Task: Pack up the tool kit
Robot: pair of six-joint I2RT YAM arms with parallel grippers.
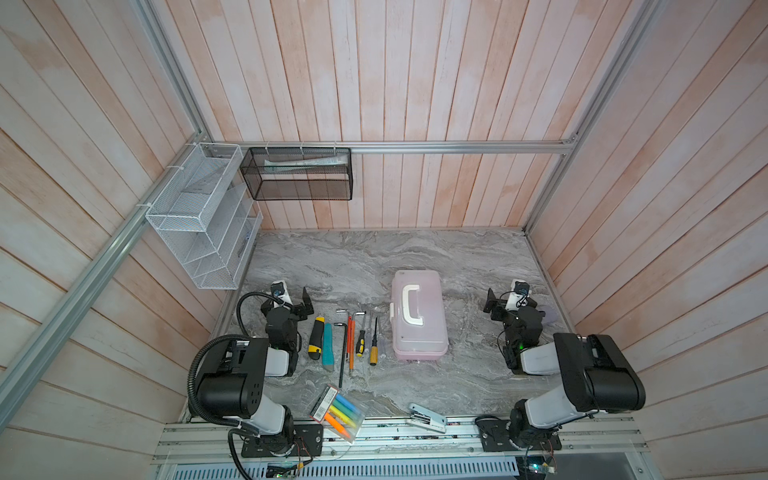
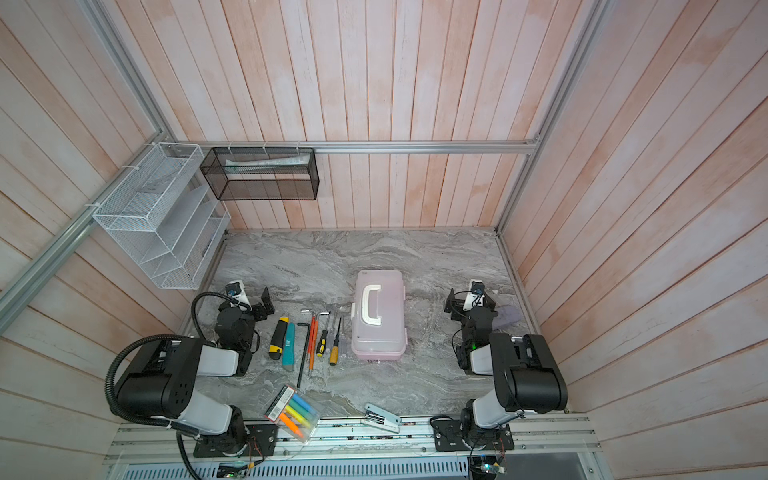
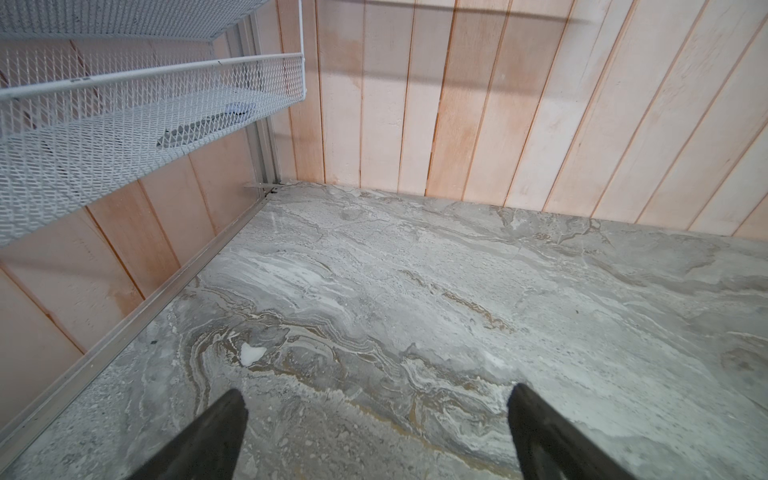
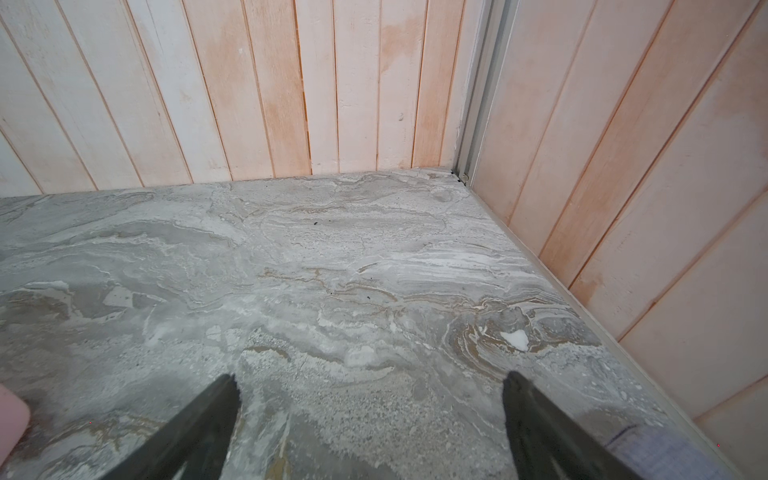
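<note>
The tool kit [image 1: 419, 316] [image 2: 379, 316], a pale pink box with a white handle, lies shut on the marble table; its corner [image 4: 10, 411] shows in the right wrist view. Left of it lies a row of tools: a yellow-black utility knife [image 1: 317, 337], a teal knife [image 1: 328, 347], a long black hex key [image 1: 343, 353], orange screwdrivers [image 1: 351, 340] and a yellow-handled screwdriver [image 1: 375, 349]. My left gripper [image 1: 291, 299] [image 3: 378, 395] stands open and empty left of the row. My right gripper [image 1: 513, 301] [image 4: 370, 378] stands open and empty right of the box.
A clear pack of highlighters [image 1: 338, 411] and a white stapler [image 1: 428, 417] lie at the front edge. A white mesh rack [image 1: 199, 220] [image 3: 124, 104] and a black mesh basket [image 1: 297, 174] hang on the walls. A pale purple thing [image 1: 550, 316] [image 4: 648, 449] lies by the right wall.
</note>
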